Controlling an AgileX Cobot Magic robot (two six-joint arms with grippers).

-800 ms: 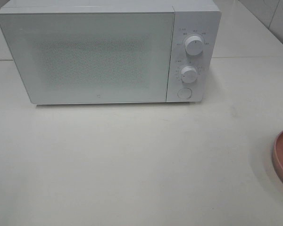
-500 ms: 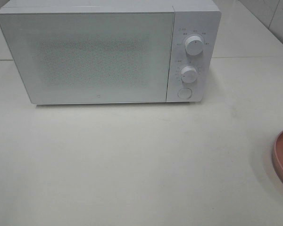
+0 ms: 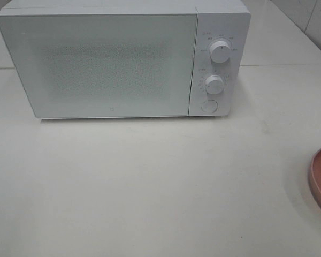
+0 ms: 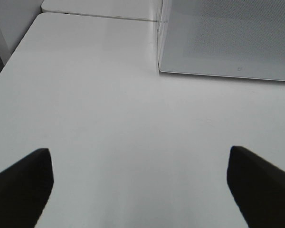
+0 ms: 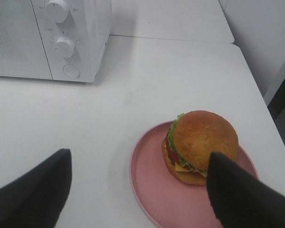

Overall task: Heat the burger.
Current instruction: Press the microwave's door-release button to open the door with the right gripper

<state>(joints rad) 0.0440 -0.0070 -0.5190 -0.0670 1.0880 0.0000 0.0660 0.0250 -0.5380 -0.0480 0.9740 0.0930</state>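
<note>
The burger [image 5: 202, 142], with a glossy brown bun and a green lettuce frill, sits on a pink plate [image 5: 152, 190] in the right wrist view. My right gripper [image 5: 138, 161] hovers open just short of it, and one dark finger [image 5: 237, 194] overlaps the burger's near side in the picture. My left gripper [image 4: 138, 154] is open over bare table, with nothing between its fingers [image 4: 23, 183]. The white microwave [image 3: 117, 59] stands at the back with its door shut. Neither gripper appears in the exterior view, where only the plate's rim [image 3: 318, 179] shows at the right edge.
The microwave panel carries two round knobs [image 3: 220, 52] [image 3: 214, 84] and a round button [image 3: 208, 106]. The white table [image 3: 150, 182] stretches in front of it. In the right wrist view the table's edge [image 5: 270, 128] runs close beside the plate.
</note>
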